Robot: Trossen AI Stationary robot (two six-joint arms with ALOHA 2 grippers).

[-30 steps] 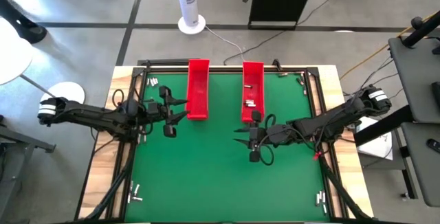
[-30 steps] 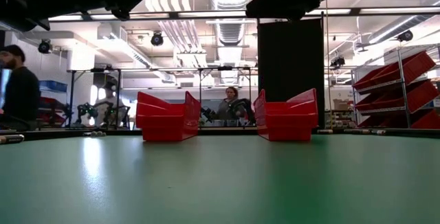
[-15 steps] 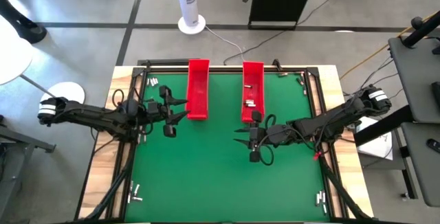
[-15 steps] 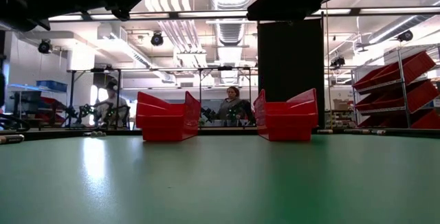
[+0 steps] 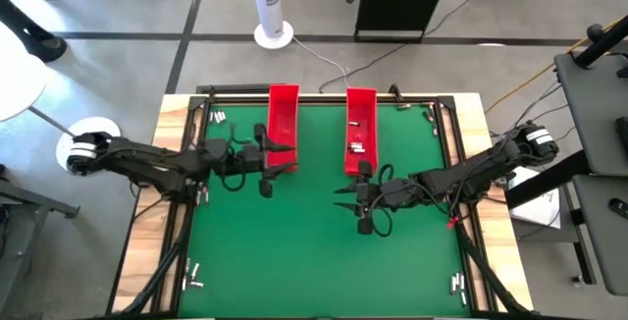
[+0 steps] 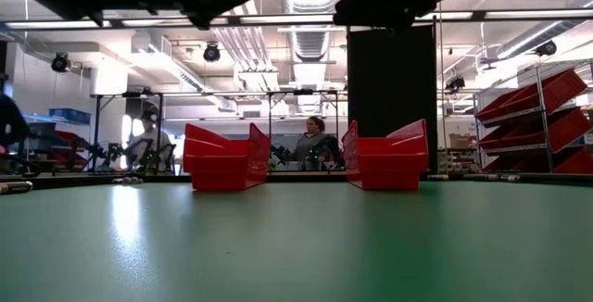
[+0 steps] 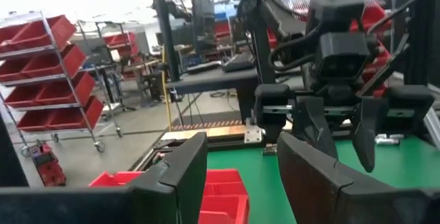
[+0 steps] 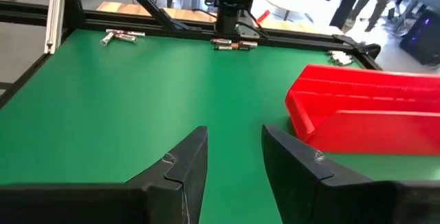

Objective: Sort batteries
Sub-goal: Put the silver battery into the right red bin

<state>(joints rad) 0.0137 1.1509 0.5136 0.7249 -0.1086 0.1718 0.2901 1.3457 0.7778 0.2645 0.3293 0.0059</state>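
Left gripper at near end of left red tray — fingers apart, nothing between. Right gripper over green mat by right red tray, fingers apart, empty. Batteries in right tray; others along mat edges.

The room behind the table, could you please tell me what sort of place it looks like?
Probably a robotics lab or workshop. Metal shelving with rows of red bins lines one side, other robot arms sit on workbenches behind, and bare ducts and pipes cross the ceiling. A person sits at a bench.
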